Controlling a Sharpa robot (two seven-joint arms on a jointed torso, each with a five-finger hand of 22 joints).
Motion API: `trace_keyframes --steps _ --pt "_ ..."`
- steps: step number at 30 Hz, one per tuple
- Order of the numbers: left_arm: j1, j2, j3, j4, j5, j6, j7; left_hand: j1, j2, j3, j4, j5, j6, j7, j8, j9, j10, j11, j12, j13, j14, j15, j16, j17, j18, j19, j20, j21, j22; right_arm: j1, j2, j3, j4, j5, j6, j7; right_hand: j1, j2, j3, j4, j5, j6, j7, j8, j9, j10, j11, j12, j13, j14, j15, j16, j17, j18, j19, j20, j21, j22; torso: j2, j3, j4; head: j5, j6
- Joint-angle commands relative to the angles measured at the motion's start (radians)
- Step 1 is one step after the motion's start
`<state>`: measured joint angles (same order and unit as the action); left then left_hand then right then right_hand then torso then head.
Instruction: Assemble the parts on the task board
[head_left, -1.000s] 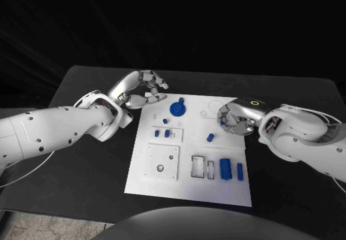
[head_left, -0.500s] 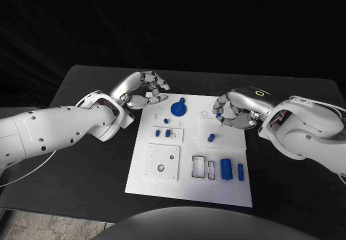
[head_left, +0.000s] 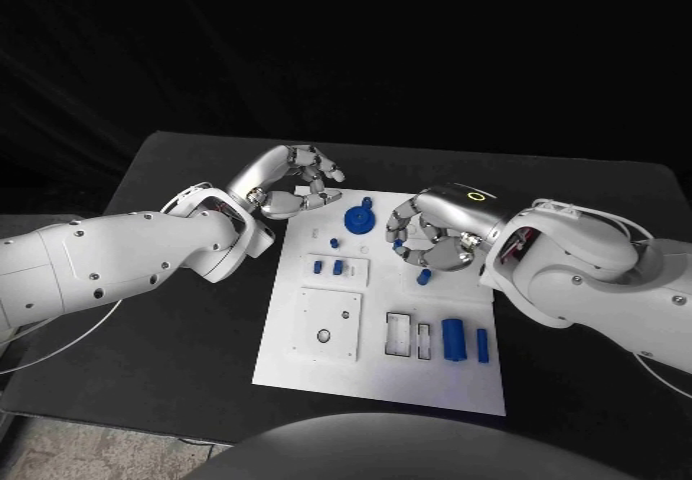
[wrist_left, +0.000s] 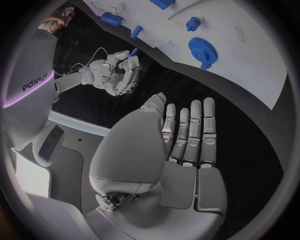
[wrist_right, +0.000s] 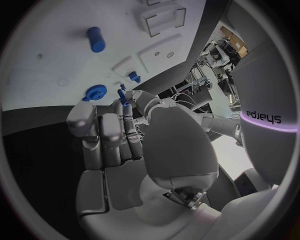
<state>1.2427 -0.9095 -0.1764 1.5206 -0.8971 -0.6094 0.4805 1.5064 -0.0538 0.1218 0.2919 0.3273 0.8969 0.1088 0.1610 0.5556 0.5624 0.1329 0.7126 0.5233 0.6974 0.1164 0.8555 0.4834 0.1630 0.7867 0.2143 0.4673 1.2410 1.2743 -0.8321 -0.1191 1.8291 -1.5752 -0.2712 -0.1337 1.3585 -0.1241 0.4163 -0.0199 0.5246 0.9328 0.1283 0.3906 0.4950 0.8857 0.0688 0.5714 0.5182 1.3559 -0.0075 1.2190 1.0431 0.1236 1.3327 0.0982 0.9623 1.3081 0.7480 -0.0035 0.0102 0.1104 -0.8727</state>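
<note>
The white task board (head_left: 378, 370) lies mid-table. A blue gear (head_left: 356, 217) (wrist_left: 201, 48) stands near its far edge. Two small blue pegs (head_left: 326, 267) sit in a raised block, a short blue cylinder (head_left: 423, 277) (wrist_right: 95, 39) lies mid-board, and two blue blocks (head_left: 463, 341) lie near the right edge. My right hand (head_left: 433, 232) (wrist_left: 114, 75) hovers over the far middle of the board, right of the gear, pinching a thin blue peg (wrist_right: 122, 94) (wrist_left: 133, 51) between thumb and finger. My left hand (head_left: 293, 181) (wrist_left: 181, 145) hangs at the board's far left corner, fingers partly curled, holding nothing.
A square white plate with a small hole (head_left: 325, 325) and two rectangular slots (head_left: 405, 335) are on the board's near half. Black table (head_left: 159, 340) surrounds the board. My two forearms flank the board on either side.
My right hand has moved left from the board's right edge to over its far middle, near the gear, with the thin peg in its fingers. My left hand has stayed in place.
</note>
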Motion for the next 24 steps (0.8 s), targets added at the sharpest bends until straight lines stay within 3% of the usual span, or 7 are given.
trace_keyframes --steps 1,8,14,24 --pt "-0.003 0.005 0.001 0.000 0.036 0.011 0.026 0.001 0.011 0.002 -0.002 0.005 0.000 0.001 0.006 -0.001 0.002 0.008 0.005 -0.002 -0.007 0.002 -0.005 -0.002 0.010 -0.002 0.006 -0.006 0.002 -0.015 0.027 0.000 -0.009 -0.027 0.052 0.005 0.001 0.006 -0.007 0.002 -0.007 -0.007 0.001 -0.006 -0.003 0.013 -0.002 -0.001 -0.003 0.002 -0.001 -0.003 -0.002 -0.004 0.004 -0.003 -0.007 0.105 -0.015 -0.0025 0.0083 0.005 0.000" --pt "-0.005 0.008 0.001 0.002 0.050 0.012 0.029 0.001 0.012 0.002 -0.002 0.006 0.000 0.001 0.006 -0.001 0.002 0.009 0.005 -0.003 -0.007 0.002 -0.006 -0.002 0.010 -0.003 0.006 -0.007 0.002 -0.065 0.097 0.000 -0.041 -0.057 0.082 0.010 0.007 0.004 -0.005 -0.002 -0.019 -0.011 0.002 -0.023 -0.010 0.019 -0.001 -0.007 -0.011 -0.002 -0.001 -0.010 -0.012 -0.003 0.001 -0.003 -0.015 0.103 -0.027 -0.0051 0.0168 0.018 0.000" --pt "-0.006 0.009 0.001 0.001 0.056 0.016 0.032 0.001 0.015 0.002 -0.003 0.007 0.000 0.000 0.007 -0.001 0.002 0.011 0.005 -0.004 -0.007 0.003 -0.006 -0.003 0.010 -0.003 0.006 -0.008 0.002 -0.104 0.130 0.001 -0.065 -0.079 0.090 0.010 0.010 0.002 -0.004 -0.004 -0.029 -0.013 0.004 -0.037 -0.017 0.022 0.000 -0.011 -0.016 -0.008 0.001 -0.017 -0.023 -0.002 -0.005 -0.003 -0.026 0.100 -0.030 -0.0066 0.0231 0.018 0.000" --pt "-0.010 0.014 0.000 -0.008 0.058 0.025 0.032 0.003 0.017 0.003 -0.003 0.009 0.000 -0.001 0.007 -0.001 0.002 0.013 0.005 -0.005 -0.006 0.003 -0.005 -0.003 0.011 -0.003 0.006 -0.009 0.002 -0.140 0.149 0.001 -0.085 -0.085 0.091 0.012 0.009 0.001 -0.004 -0.003 -0.035 -0.012 0.005 -0.044 -0.021 0.022 0.001 -0.013 -0.019 -0.011 0.002 -0.020 -0.027 -0.001 -0.007 -0.002 -0.031 0.099 -0.028 -0.0070 0.0201 0.024 0.000"
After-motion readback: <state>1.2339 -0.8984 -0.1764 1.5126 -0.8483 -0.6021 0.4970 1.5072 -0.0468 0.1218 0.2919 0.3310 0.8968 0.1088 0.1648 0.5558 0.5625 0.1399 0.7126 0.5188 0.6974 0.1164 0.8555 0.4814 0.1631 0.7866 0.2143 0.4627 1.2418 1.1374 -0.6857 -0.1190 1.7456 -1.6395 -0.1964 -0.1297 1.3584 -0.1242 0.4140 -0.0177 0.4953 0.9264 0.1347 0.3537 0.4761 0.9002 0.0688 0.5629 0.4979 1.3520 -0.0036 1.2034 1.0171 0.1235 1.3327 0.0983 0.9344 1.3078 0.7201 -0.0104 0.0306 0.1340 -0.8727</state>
